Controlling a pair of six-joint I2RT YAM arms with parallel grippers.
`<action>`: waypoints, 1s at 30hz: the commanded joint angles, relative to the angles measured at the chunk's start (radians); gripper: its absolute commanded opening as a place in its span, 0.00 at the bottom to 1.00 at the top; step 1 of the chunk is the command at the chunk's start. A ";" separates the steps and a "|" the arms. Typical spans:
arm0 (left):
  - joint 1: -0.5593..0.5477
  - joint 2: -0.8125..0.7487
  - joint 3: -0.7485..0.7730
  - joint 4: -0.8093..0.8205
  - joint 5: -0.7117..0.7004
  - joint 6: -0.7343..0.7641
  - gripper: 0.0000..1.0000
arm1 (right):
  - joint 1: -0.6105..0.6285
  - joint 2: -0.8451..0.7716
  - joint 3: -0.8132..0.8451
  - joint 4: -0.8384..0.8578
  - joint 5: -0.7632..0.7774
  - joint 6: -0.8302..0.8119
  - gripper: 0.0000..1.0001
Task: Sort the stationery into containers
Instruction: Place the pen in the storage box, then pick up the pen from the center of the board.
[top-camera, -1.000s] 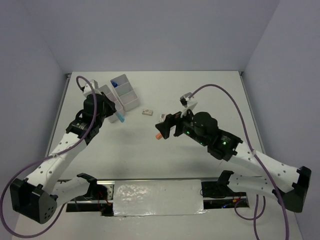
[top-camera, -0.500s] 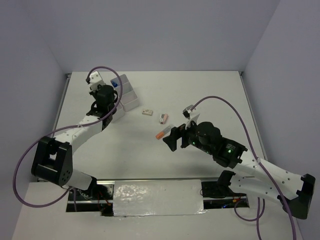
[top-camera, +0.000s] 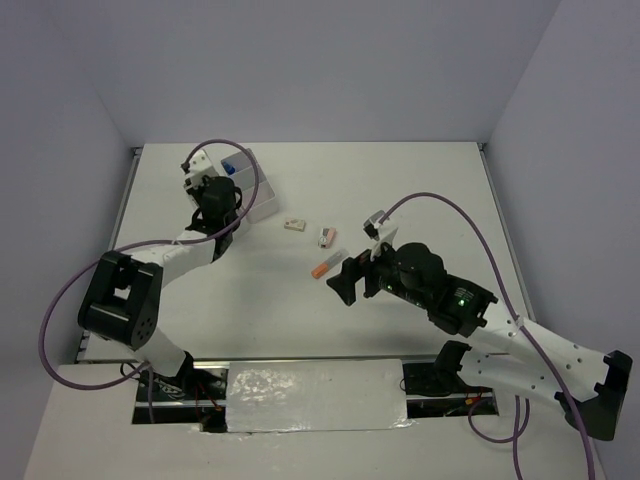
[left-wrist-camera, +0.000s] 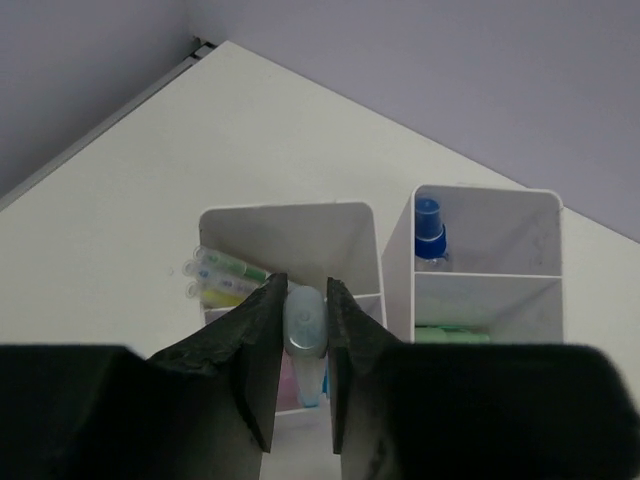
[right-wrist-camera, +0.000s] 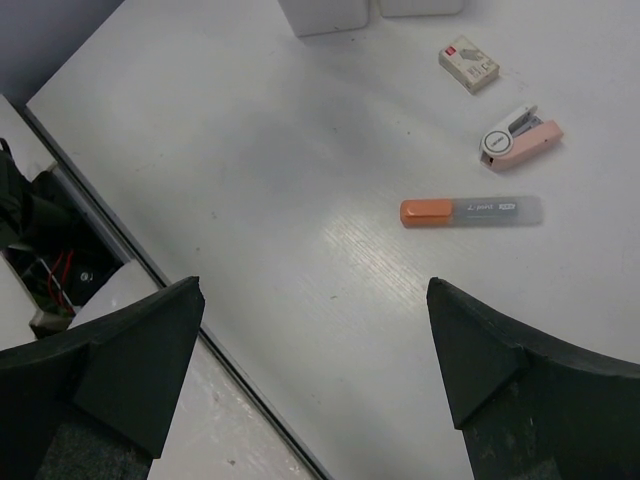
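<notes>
My left gripper (left-wrist-camera: 306, 300) is opening around a clear bluish tube (left-wrist-camera: 303, 325), releasing it upright just above the white containers (left-wrist-camera: 285, 235). In the top view this gripper (top-camera: 217, 196) covers most of the left container. The bins hold green and yellow highlighters (left-wrist-camera: 225, 275), a blue-capped item (left-wrist-camera: 428, 225) and a green piece (left-wrist-camera: 450, 333). My right gripper (right-wrist-camera: 315, 300) is open and empty over bare table. An orange-capped highlighter (right-wrist-camera: 470, 210) lies ahead of it, also seen as the highlighter (top-camera: 320, 270) from above.
A small pink and white item (right-wrist-camera: 520, 138) and a tiny boxed eraser (right-wrist-camera: 469, 63) lie beyond the orange highlighter. The table's near edge (right-wrist-camera: 150, 270) with a gap and wiring runs under my right gripper. Grey walls enclose the table.
My left arm swung back from in front of the containers to over them, carrying the tube. My right gripper drew back toward the near edge, uncovering the orange highlighter.
</notes>
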 joint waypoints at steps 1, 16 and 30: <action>0.007 -0.024 -0.047 0.080 -0.035 -0.063 0.42 | -0.022 -0.007 0.049 0.017 -0.017 -0.027 1.00; -0.029 -0.363 0.048 -0.575 0.218 -0.330 0.97 | -0.202 0.597 0.346 -0.193 0.297 0.345 1.00; -0.054 -0.858 0.022 -1.095 0.686 -0.219 0.99 | -0.236 0.976 0.506 -0.216 0.368 0.669 0.70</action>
